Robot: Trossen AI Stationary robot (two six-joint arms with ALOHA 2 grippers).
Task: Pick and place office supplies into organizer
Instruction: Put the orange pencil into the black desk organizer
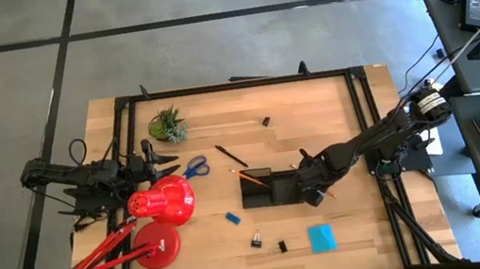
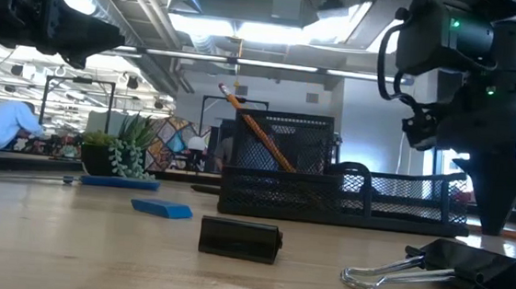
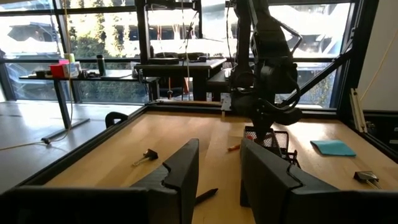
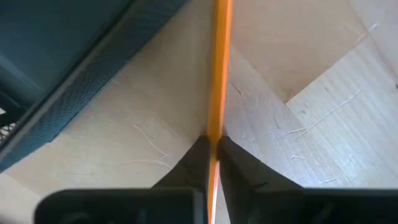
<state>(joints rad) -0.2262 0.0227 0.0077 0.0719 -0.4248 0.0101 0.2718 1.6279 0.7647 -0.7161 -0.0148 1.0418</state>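
Pencil [image 4: 219, 74] lying on the table [image 4: 323, 124] just beside the organizer [image 4: 68, 93], pinched between the right gripper's [image 4: 212, 146] closed fingers; left gripper [image 3: 219, 163] waits at the table's left edge, jaws parted, empty

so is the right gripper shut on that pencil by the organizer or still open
Shut on it: in the right wrist view the right gripper pinches the orange pencil, lying on the table beside the organizer.

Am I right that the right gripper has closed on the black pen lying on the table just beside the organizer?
Not quite: the right gripper has closed on an orange-yellow pencil, not the pen, lying on the table beside the organizer. The right wrist view shows it.
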